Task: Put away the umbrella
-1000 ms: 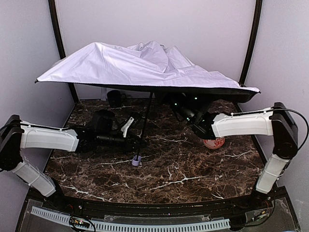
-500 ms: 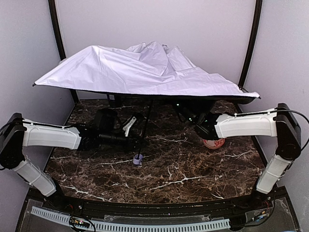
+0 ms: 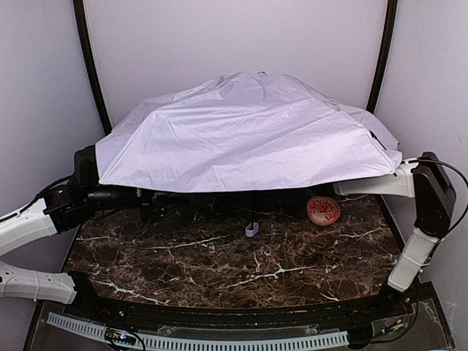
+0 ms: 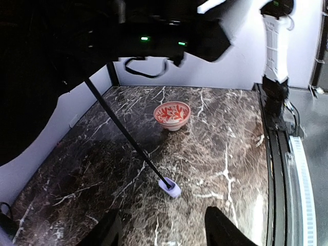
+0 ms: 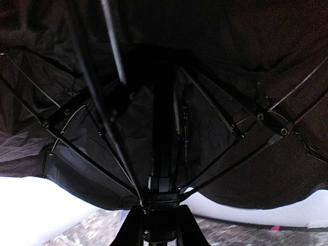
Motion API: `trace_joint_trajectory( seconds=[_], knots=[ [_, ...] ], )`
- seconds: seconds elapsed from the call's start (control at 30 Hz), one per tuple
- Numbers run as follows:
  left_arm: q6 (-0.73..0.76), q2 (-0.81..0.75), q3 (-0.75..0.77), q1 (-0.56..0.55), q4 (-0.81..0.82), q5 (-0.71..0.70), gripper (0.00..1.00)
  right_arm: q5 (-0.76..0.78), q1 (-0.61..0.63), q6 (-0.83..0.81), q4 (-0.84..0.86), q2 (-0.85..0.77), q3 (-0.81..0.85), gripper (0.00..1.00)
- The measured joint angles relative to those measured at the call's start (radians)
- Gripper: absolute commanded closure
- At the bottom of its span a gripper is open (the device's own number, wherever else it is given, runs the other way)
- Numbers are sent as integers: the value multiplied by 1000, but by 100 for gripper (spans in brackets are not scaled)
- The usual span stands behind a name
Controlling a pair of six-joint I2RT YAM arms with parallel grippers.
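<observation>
The umbrella's pale lavender canopy [image 3: 248,135] hangs open over the back of the table and covers both grippers in the top view. Its thin black shaft [image 4: 123,130] slants down to the small lavender handle [image 4: 169,188], which hangs above the marble. My left gripper [image 4: 164,236] is open, with both fingers apart and nothing between them. My right gripper [image 5: 161,225] is under the canopy, shut on the black hub [image 5: 163,192] where the ribs meet. Black lining fills the right wrist view.
A red-patterned bowl [image 3: 323,210] stands on the marble table [image 3: 241,270] at the right, just beyond the handle [image 3: 251,230]. The left arm [image 3: 73,201] lies along the left wall and the right arm [image 3: 428,197] along the right wall. Grey walls enclose the back and sides.
The left gripper has opened and let go of the shaft, and the left arm has pulled back left. The canopy has tipped down and forward. The handle has shifted right and farther back.
</observation>
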Motion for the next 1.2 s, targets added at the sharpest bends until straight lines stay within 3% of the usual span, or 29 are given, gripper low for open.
trace_joint_trajectory(
  seconds=[0.17, 0.33, 0.57, 0.83, 0.97, 1.1, 1.2],
  knots=[
    [99, -144, -28, 0, -171, 18, 42, 5, -75, 10, 7, 0, 44, 100],
    [137, -192, 14, 0, -328, 18, 25, -20, -111, -7, 20, 0, 113, 100],
    [188, -191, 346, 1, -481, 167, 25, -179, -195, 3, 31, 3, 137, 100],
    [214, -182, 492, 1, -520, 335, 23, -264, -318, 27, -13, 47, 204, 100],
    [104, -161, 509, 1, -460, 196, 14, -312, -320, 37, -39, 66, 232, 100],
    [-57, 29, 725, 18, -427, -44, 10, -344, -293, 39, -58, 75, 238, 100],
    [-153, 189, 879, 82, -384, -127, 8, -358, -250, 34, -68, 77, 238, 100]
  ],
)
